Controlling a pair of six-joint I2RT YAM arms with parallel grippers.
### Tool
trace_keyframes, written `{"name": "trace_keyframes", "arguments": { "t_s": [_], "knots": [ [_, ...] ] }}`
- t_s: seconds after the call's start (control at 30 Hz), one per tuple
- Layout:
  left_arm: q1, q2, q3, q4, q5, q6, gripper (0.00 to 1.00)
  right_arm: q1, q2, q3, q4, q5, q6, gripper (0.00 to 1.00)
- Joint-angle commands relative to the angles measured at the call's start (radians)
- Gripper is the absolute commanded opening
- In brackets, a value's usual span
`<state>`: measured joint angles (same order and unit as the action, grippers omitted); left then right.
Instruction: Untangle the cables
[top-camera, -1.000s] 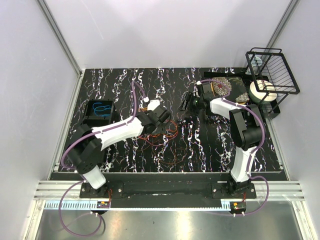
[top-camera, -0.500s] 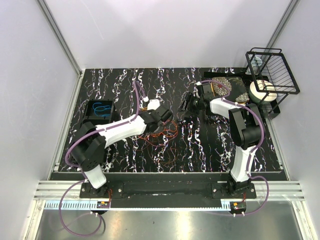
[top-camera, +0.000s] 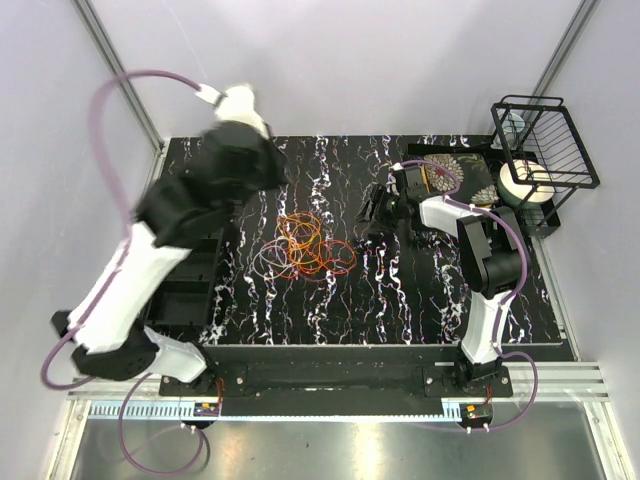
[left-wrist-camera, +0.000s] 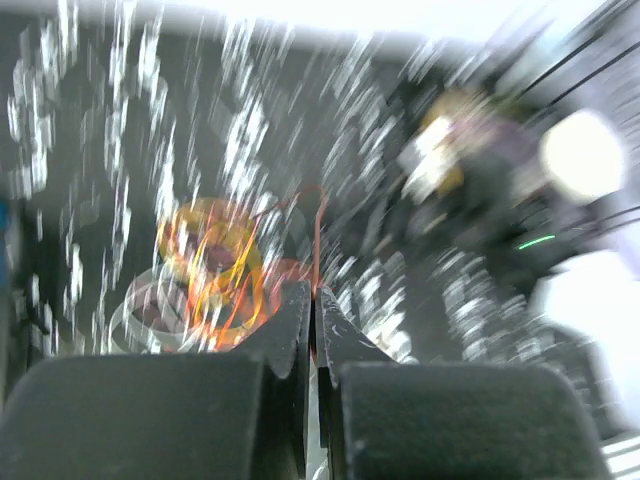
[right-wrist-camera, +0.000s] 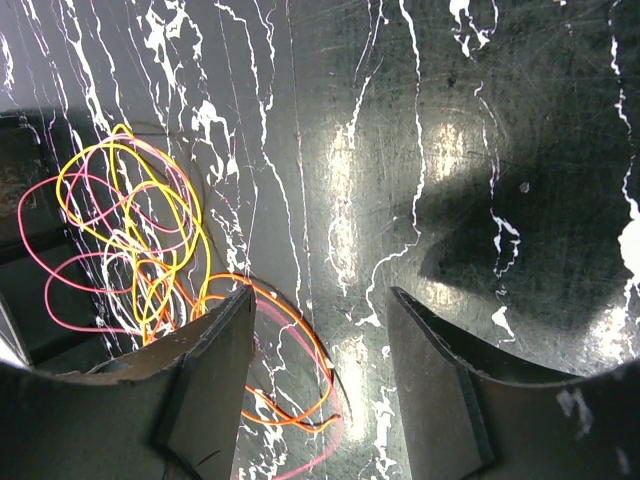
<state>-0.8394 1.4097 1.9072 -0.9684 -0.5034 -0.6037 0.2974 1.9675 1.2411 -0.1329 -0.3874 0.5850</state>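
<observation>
The cables (top-camera: 305, 250) lie in a tangled heap of orange, red, yellow and pale loops at the middle of the black marbled table (top-camera: 400, 300). My left arm (top-camera: 150, 260) is raised high over the table's left side and blurred by motion. In the left wrist view my left gripper (left-wrist-camera: 316, 290) is shut, and a thin red strand (left-wrist-camera: 321, 220) runs from between its tips toward the blurred cables (left-wrist-camera: 210, 270) below. My right gripper (right-wrist-camera: 320, 295) is open and low over the table. It is just right of the cables (right-wrist-camera: 130, 230), with one orange loop (right-wrist-camera: 300, 370) reaching between its fingers.
A black bin (top-camera: 190, 290) sits at the table's left edge, partly under the left arm. At the back right are a black wire basket (top-camera: 545, 140), a white roll (top-camera: 525, 183) and a patterned object (top-camera: 445, 172). Grey walls enclose three sides.
My left gripper closed at the heap, then the arm swung up and back to the left. The cables bunched together and shifted slightly up-left. The right arm has not moved.
</observation>
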Motion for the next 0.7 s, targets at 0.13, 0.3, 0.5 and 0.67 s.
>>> {"name": "trace_keyframes", "arguments": {
  "t_s": [0.13, 0.3, 0.5, 0.67],
  "knots": [
    [0.003, -0.086, 0.294, 0.049, -0.001, 0.376, 0.0, -0.007, 0.024, 0.006, 0.039, -0.033, 0.007, 0.61],
    [0.003, -0.135, 0.293, 0.129, -0.145, 0.498, 0.0, -0.006, 0.027, 0.006, 0.041, -0.041, 0.007, 0.6],
    [0.005, -0.198, 0.208, 0.151, -0.357, 0.571, 0.0, -0.006, 0.027, 0.008, 0.044, -0.047, 0.009, 0.61],
    [0.005, -0.288, 0.049, 0.197, -0.478, 0.598, 0.0, -0.006, 0.034, 0.009, 0.046, -0.053, 0.009, 0.6]
  ]
}}
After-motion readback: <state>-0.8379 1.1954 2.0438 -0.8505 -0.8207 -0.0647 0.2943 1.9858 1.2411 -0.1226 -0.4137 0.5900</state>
